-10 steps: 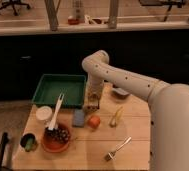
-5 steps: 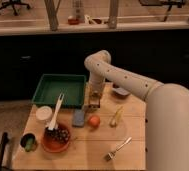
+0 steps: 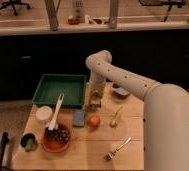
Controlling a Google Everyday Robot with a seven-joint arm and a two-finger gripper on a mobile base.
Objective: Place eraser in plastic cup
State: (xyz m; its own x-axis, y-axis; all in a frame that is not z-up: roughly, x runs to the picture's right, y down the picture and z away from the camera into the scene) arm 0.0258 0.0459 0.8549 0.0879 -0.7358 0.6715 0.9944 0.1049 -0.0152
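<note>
Pincer [image 3: 94, 102] hangs downward just beside green tray [image 3: 61, 77]; its grip and eraser's long axis cannot be told.

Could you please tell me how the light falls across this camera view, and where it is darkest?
In the camera view, the wooden table is warmly, evenly lit; the cabinet front behind it lies in deep shadow; the floor beyond the counter is brightest. The gripper hangs over the table's back part, just right of the green tray.
</note>
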